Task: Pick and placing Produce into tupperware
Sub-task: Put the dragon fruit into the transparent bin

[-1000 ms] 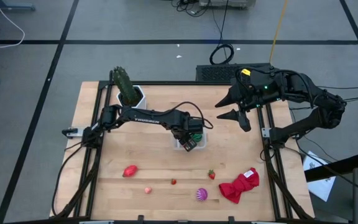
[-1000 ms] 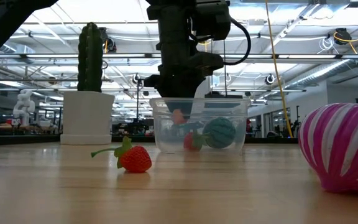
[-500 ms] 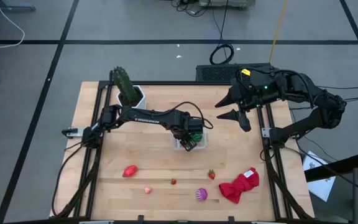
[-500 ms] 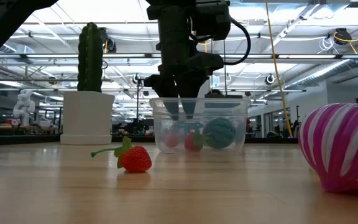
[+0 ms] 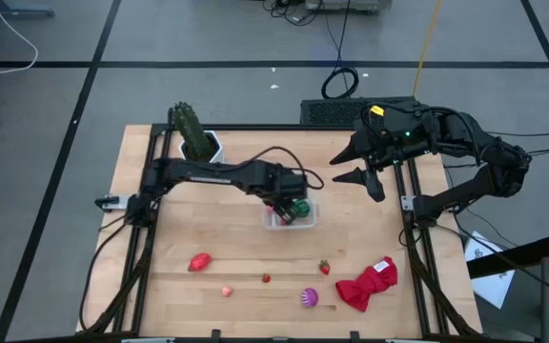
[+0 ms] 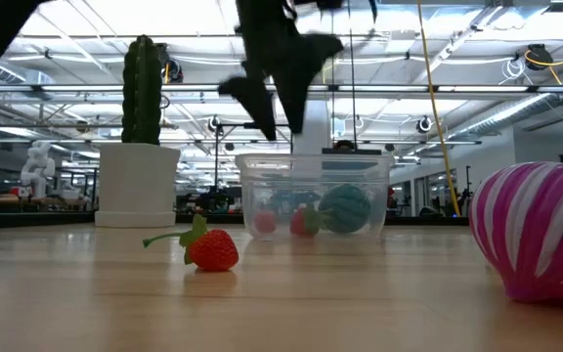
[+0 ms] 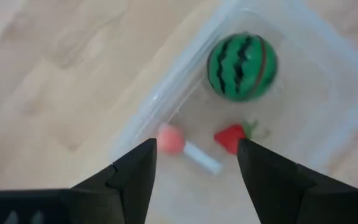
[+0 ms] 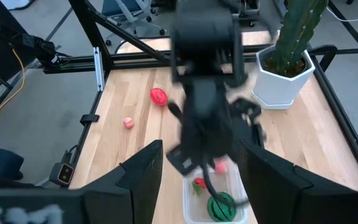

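Note:
The clear tupperware stands mid-table. It holds a green striped ball, a red strawberry and a pink bit with a white stem. My left gripper hangs open and empty just above the tub, seen also in the low view. My right gripper waits open at the far right. On the near table lie a red pepper-like piece, a pink bit, two strawberries and a purple striped piece.
A green cactus in a white hexagonal pot stands at the far left. A red cloth lies near the front right. Bare wood lies between the tub and the loose produce.
My left gripper has opened inside the tub and let go of the pink bit, which has dropped to the tub's floor beside the strawberry. The gripper has then risen straight up, clear of the tub's rim.

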You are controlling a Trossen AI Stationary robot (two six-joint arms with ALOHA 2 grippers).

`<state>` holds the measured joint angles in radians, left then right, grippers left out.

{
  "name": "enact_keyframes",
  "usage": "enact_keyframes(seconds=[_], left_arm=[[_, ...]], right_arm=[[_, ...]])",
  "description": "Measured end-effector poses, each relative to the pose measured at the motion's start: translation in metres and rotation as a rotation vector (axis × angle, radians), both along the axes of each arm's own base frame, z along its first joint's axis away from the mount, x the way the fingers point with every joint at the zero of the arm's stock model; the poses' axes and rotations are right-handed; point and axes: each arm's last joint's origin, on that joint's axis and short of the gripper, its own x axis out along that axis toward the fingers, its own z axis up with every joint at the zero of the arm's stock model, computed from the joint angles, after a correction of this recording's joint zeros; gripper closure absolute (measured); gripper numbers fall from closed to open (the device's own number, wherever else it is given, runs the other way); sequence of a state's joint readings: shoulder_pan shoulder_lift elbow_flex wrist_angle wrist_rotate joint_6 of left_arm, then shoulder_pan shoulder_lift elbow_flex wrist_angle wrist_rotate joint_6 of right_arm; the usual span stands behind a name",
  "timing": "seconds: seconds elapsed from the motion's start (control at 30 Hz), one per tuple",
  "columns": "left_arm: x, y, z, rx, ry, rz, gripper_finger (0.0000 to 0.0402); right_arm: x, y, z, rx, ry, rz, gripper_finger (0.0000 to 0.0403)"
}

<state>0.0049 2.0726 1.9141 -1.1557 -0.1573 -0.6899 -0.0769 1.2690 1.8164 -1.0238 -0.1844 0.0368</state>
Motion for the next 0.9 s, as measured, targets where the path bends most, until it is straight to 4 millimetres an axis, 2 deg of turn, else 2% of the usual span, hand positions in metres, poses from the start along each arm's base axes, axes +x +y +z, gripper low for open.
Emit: enact_keyframes(seconds=[0.2,0.27,0.4,0.53,0.67,0.9], left_arm=[[-0.047,-0.024,0.056,0.009,0.002,0.047,0.0176],[-0.067,-0.040,0.071,0.010,0.022,0.095,0.0176],[-0.101,-0.079,0.085,-0.004,0.080,0.226,0.0176],[-0.121,-0.120,0.085,-0.040,0.057,0.211,0.0176],[-0.139,-0.157,0.070,-0.012,0.109,0.120,0.0176],[-0.165,-0.196,0.034,0.004,0.173,0.118,0.0176]], right_arm=[[0.000,0.000,-0.001,0.001,0.008,0.001,0.0206],[0.000,0.000,-0.001,0.001,0.008,0.001,0.0206],[-0.001,0.000,-0.002,0.002,0.027,0.001,0.0206],[-0.002,0.000,-0.003,-0.022,0.033,0.016,0.0206],[-0.002,0.000,-0.003,-0.047,0.029,0.032,0.0206],[-0.002,0.000,-0.003,-0.060,0.026,0.041,0.0206]])
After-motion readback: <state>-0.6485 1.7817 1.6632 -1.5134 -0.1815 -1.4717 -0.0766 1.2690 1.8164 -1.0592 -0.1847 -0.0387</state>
